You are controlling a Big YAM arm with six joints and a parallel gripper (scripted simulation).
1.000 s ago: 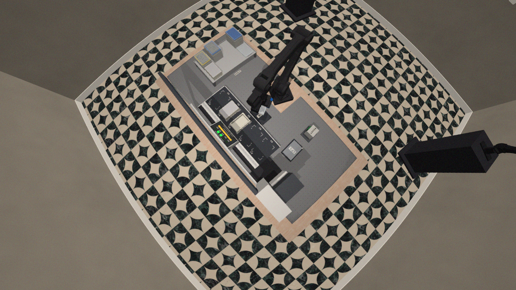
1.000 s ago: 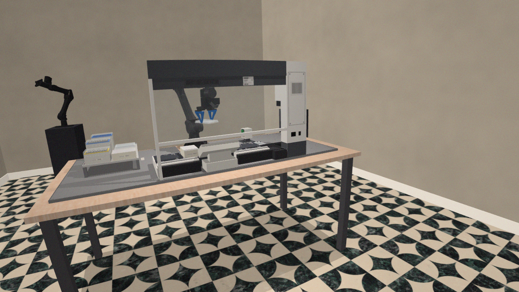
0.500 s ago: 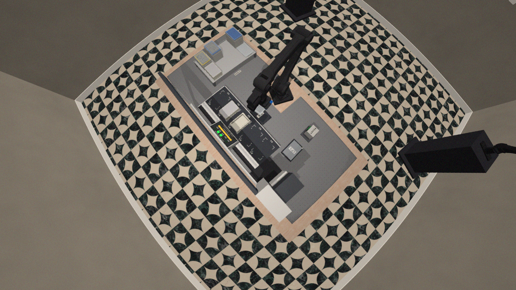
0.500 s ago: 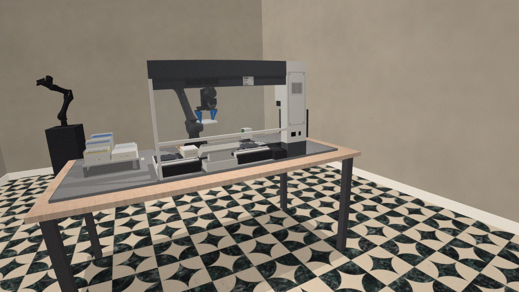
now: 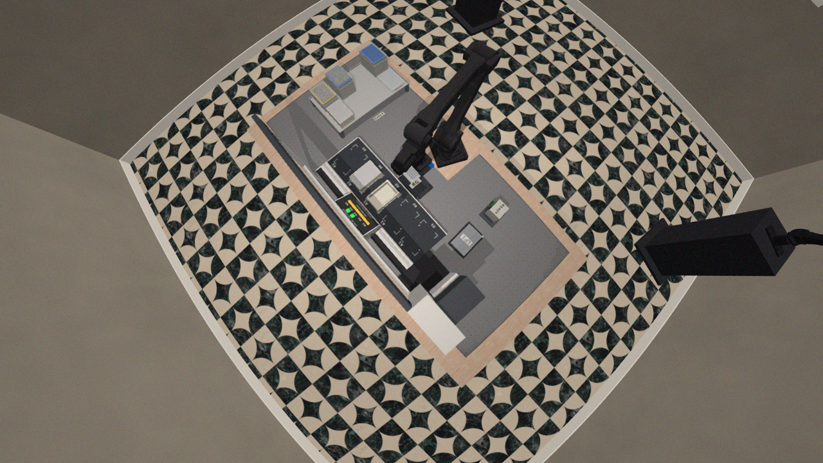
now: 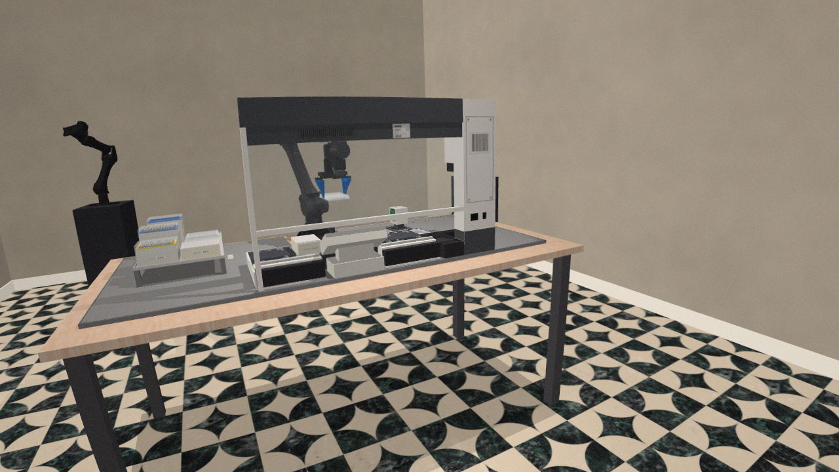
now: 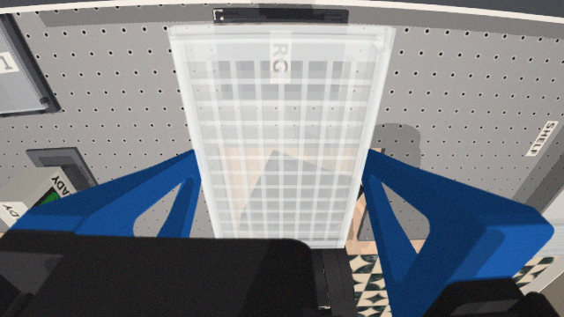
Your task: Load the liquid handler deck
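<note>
My gripper (image 7: 281, 158) (image 6: 333, 192) (image 5: 410, 173) is shut on a clear sample plate (image 7: 282, 132) (image 6: 335, 196) and holds its long sides between the blue fingers. The well grid shows through it. I cannot tell whether its lid is on. It hangs level, high above the regrip nest RG (image 7: 282, 15) (image 5: 416, 186), whose label shows through the plate. On the deck, a sealed deep-well block (image 5: 366, 172) sits in D4. An open cream reservoir (image 5: 382, 195) sits in D3 beside it. D2 (image 5: 404, 211) is bare.
The SHELF (image 5: 368, 94) (image 6: 180, 259) carries several tip racks and lidded plates. Lid park LP1 (image 5: 465, 240) (image 7: 18, 84) and the READY key (image 5: 496, 209) (image 7: 55, 193) stand on the far side of the arm's base. The liquid handler's gantry (image 6: 352, 117) spans the deck.
</note>
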